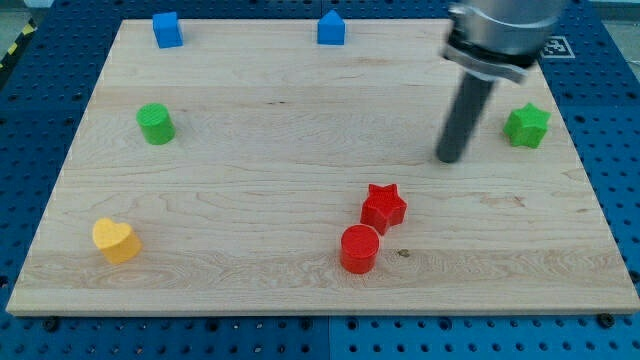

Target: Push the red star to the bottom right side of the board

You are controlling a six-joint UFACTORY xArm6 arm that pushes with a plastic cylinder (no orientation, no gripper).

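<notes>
Red star (384, 207) lies on the wooden counter (300, 160), a little to the view's right of centre and in the lower half, with one flat face up. Touching or just beside it, toward the view's bottom left, stands a red cylinder (360, 249); I cannot tell whether the two actually meet. My tip (451, 158) is down at the counter's surface, toward the view's top right of the star and clearly apart from it, with bare wood between them. No hand shows on this arm: it ends in the plain dark rod, so nothing is released, clenched or grasped. A green star (527, 125) sits near the counter's right edge, to the view's right of my tip and apart from it. Along the top edge are two blue blocks, one (167, 30) toward the left corner and another (331, 28) near the middle, the second with a peaked top. A green cylinder (155, 123) stands on the left side, and a yellow heart (116, 240) lies near the bottom left corner. Around the counter runs a blue perforated base (40, 110).
</notes>
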